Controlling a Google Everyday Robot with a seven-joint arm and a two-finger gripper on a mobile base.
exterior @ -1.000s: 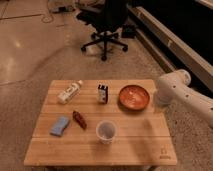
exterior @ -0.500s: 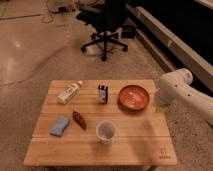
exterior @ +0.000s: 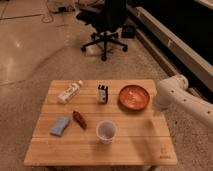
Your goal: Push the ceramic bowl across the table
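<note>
Ceramic bowl [exterior: 134, 96] holding nothing, table [exterior: 130, 145], gripper [exterior: 159, 111] just right

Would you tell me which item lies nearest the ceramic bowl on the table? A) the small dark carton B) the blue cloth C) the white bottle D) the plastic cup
A: the small dark carton stands just left of the ceramic bowl; the gripper is by the table's right edge.

arm: white, enters from right, elbow bent | gripper [exterior: 159, 111]: low, pointing down at arm's end
</note>
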